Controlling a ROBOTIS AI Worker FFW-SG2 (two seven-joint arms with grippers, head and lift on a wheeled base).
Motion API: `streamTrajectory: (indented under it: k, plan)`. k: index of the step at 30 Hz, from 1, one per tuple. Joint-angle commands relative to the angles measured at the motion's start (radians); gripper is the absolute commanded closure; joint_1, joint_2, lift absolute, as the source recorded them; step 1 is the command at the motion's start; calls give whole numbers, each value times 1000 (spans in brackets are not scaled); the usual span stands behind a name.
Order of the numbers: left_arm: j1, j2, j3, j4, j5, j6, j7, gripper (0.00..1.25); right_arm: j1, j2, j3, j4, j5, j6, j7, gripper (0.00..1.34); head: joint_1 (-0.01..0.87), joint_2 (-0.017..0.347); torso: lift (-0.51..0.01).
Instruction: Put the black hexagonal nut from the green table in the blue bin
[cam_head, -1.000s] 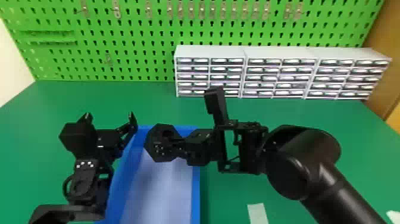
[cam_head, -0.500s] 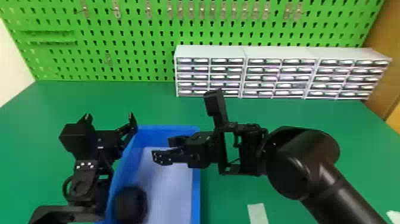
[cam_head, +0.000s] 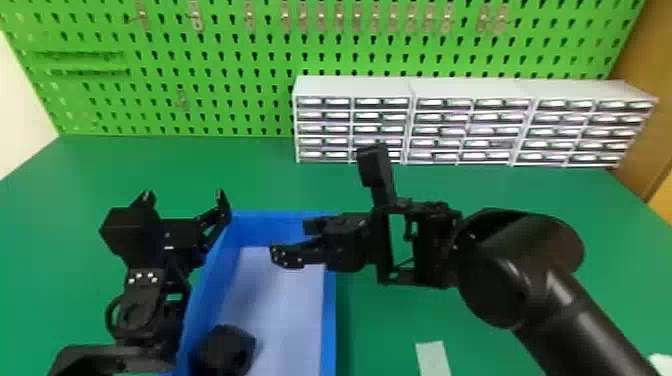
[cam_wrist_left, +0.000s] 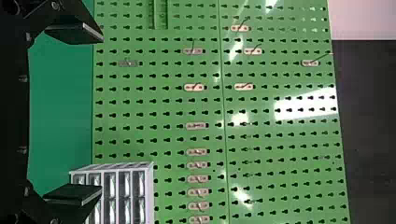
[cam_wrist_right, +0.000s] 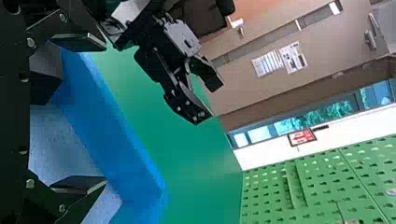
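The black hexagonal nut (cam_head: 226, 351) lies in the near left part of the blue bin (cam_head: 328, 320), against its left wall. My right gripper (cam_head: 295, 241) is over the bin's far half with its fingers apart and nothing between them. My left gripper (cam_head: 183, 196) stays parked just outside the bin's left wall, open and pointing away from me. In the left wrist view, my left gripper (cam_wrist_left: 88, 114) has wide-spread fingers. In the right wrist view, my right gripper (cam_wrist_right: 95, 114) is open, and the black nut (cam_wrist_right: 44, 81) is inside the blue bin (cam_wrist_right: 112, 135), partly behind the gripper.
White drawer units (cam_head: 470, 95) line the back right of the green table (cam_head: 240, 170), before a green pegboard (cam_head: 210, 105). A pale strip (cam_head: 433, 357) lies on the table right of the bin. My right arm (cam_head: 560, 300) spans the near right side.
The nut was at my right gripper's fingertips; the fingers opened, and it dropped toward the near end of the bin and settled there. The left arm has kept still.
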Motion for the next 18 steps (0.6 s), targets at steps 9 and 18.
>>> streamTrajectory:
  k: [9, 18]
  plan:
    - [4, -3, 0, -1, 0, 0, 0, 145, 34, 46, -214, -18, 160, -7, 1, 271, 657, 57, -95]
    - [6, -3, -2, -1, 0, 0, 0, 147, 77, 89, -383, -54, 267, -58, 0, 271, 657, 57, -95]
